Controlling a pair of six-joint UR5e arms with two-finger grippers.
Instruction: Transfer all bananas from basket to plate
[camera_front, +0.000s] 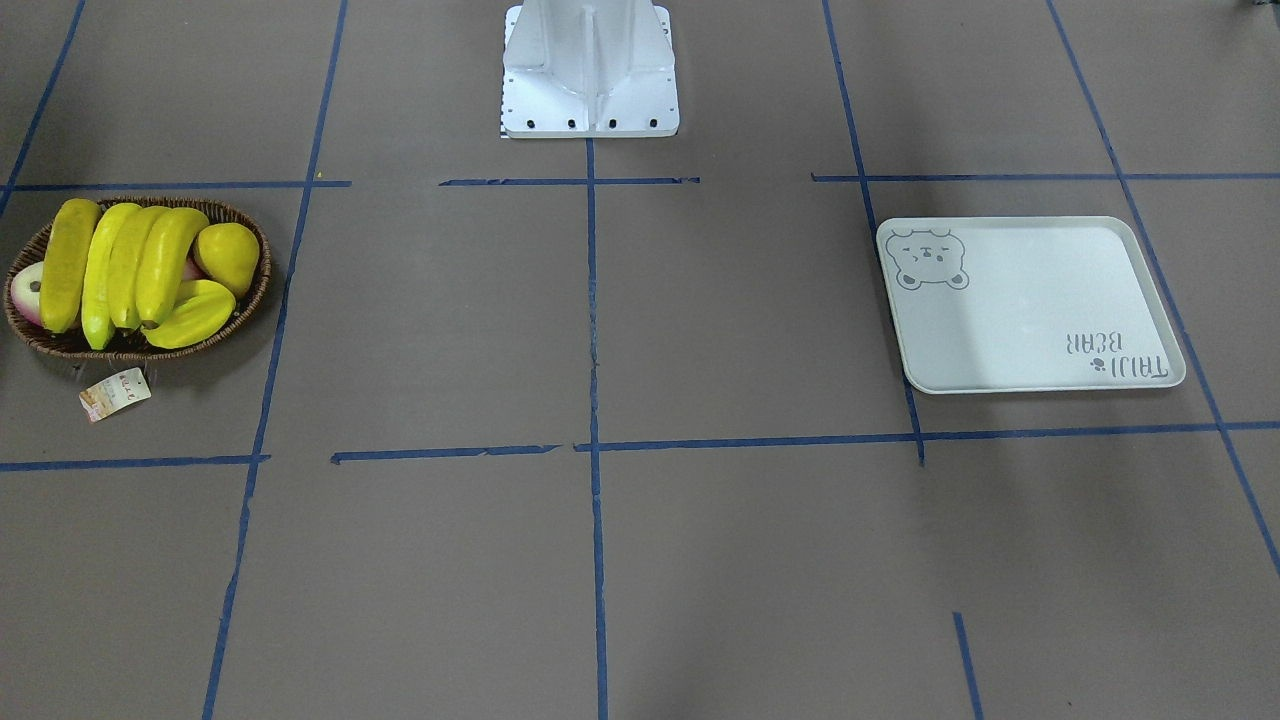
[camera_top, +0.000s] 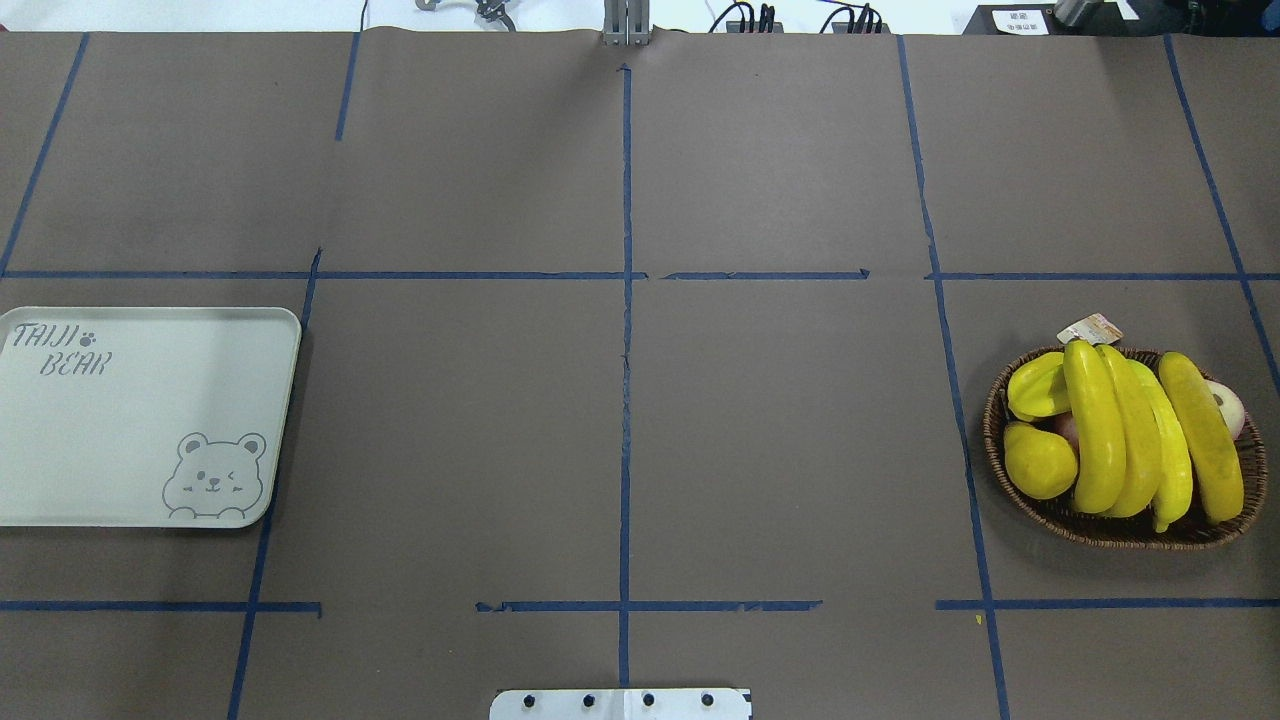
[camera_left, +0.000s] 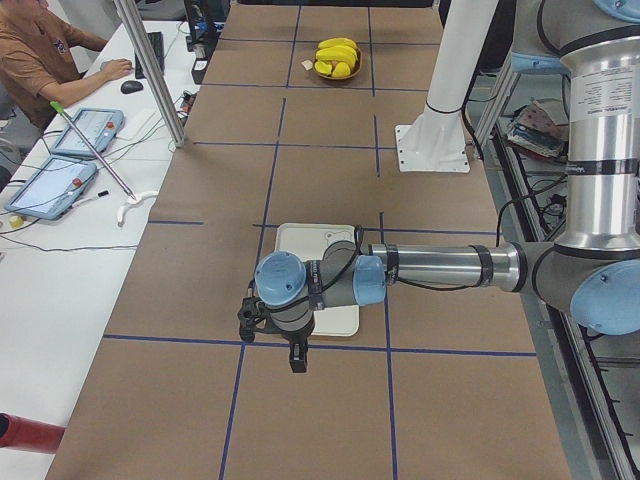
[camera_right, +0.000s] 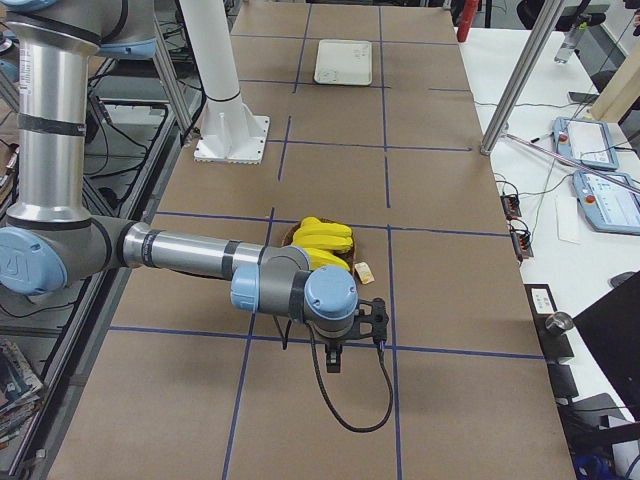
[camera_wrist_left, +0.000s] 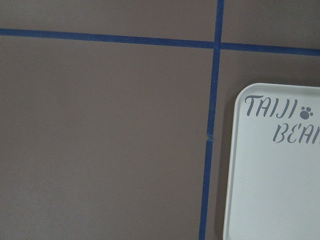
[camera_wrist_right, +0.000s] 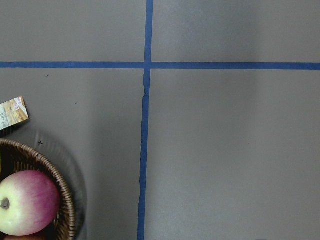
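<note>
Several yellow bananas lie side by side in the dark wicker basket at the robot's right end of the table; they also show in the overhead view. The off-white bear plate lies bare at the robot's left end. My left gripper hangs above the table beside the plate's outer edge. My right gripper hangs above the table just outside the basket. Both grippers show only in the side views, so I cannot tell whether they are open or shut.
The basket also holds a yellow starfruit, a yellow pear-like fruit and a pink apple. A paper tag lies beside the basket. The white robot base stands at the table's middle. An operator sits at a side desk.
</note>
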